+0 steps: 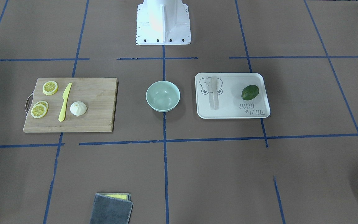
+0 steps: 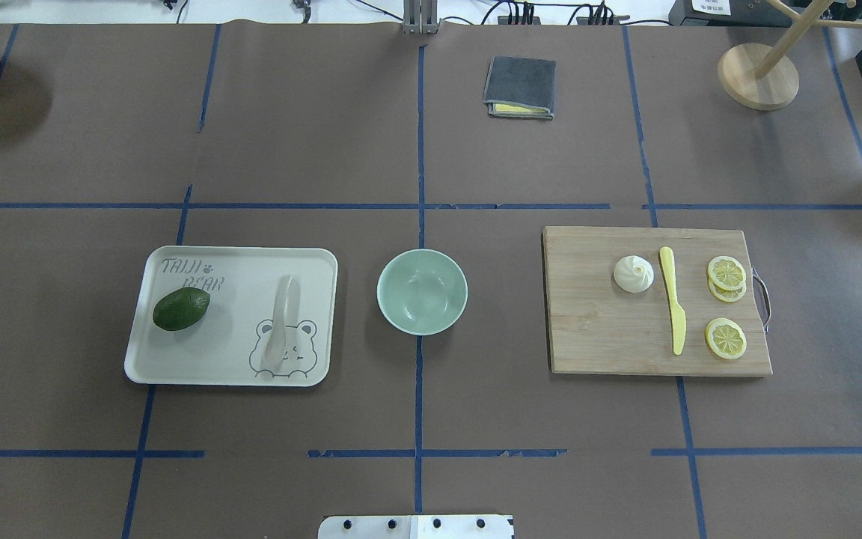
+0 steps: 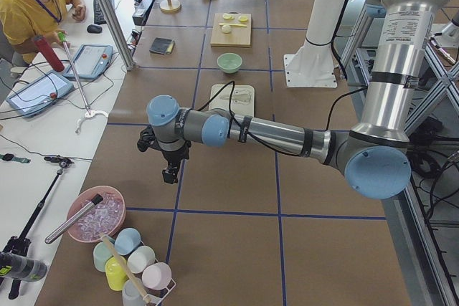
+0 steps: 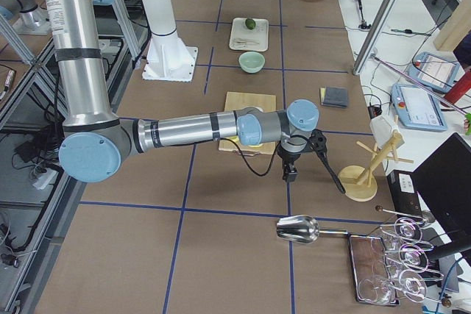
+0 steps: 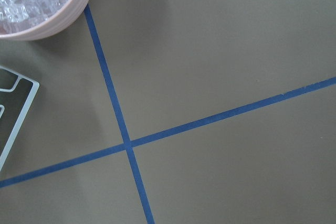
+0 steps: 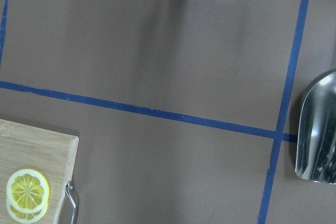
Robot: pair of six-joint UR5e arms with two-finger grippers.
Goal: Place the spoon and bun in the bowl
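The whitish spoon [image 1: 213,93] [image 2: 280,329] lies on a cream bear-print tray [image 1: 228,110] [image 2: 229,337] beside the bowl. The white pleated bun [image 1: 78,108] [image 2: 633,273] sits on a wooden cutting board [image 1: 98,102] [image 2: 603,337]. The mint-green bowl [image 1: 162,95] [image 2: 422,290] stands empty between tray and board. My left gripper [image 3: 170,175] hangs over the table far from the tray, near a pink ice bowl. My right gripper [image 4: 290,176] hangs past the board's outer end. Both show only in the side views, and both are open.
A dark green avocado [image 2: 181,308] lies on the tray. A yellow knife [image 2: 673,308] and lemon slices [image 2: 726,271] lie on the board. A grey cloth [image 2: 520,87], a wooden stand [image 2: 758,75], a metal scoop [image 6: 317,135] and the pink ice bowl [image 5: 47,3] stand around.
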